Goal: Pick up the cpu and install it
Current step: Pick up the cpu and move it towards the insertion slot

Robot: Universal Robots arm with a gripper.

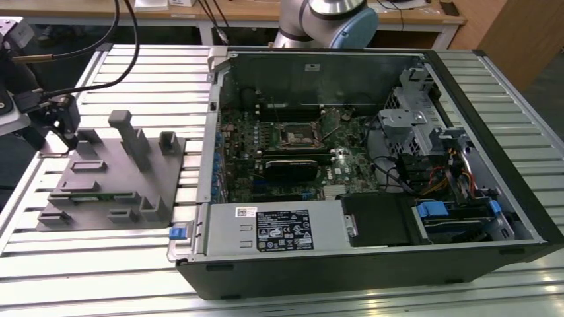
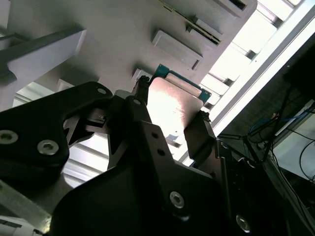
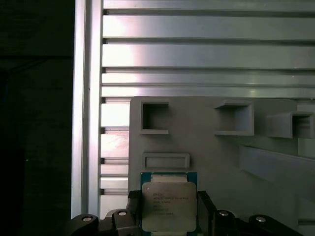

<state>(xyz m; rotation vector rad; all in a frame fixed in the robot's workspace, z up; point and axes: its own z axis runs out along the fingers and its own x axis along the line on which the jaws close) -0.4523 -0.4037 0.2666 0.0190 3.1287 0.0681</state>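
The cpu (image 3: 168, 205), a small square chip with a pale metal top and green edge, sits between the two black fingers (image 3: 204, 210) of my gripper (image 3: 168, 216). In the second wrist view the cpu (image 2: 172, 105) looks held just off the grey plastic holder (image 2: 118, 34), with the jaws pressed on two opposite edges. In the exterior view the gripper (image 1: 63, 129) hangs at the far left corner of the grey holder (image 1: 119, 178). The black cpu socket (image 1: 295, 137) lies on the motherboard inside the open computer case.
The open computer case (image 1: 493, 218) takes up the exterior view's right, with a labelled grey metal box (image 1: 273, 228) along its near side and drive cages (image 1: 423, 125). A tall post rises from the holder. Cables (image 1: 115, 59) hang over the slatted aluminium table (image 1: 132, 277).
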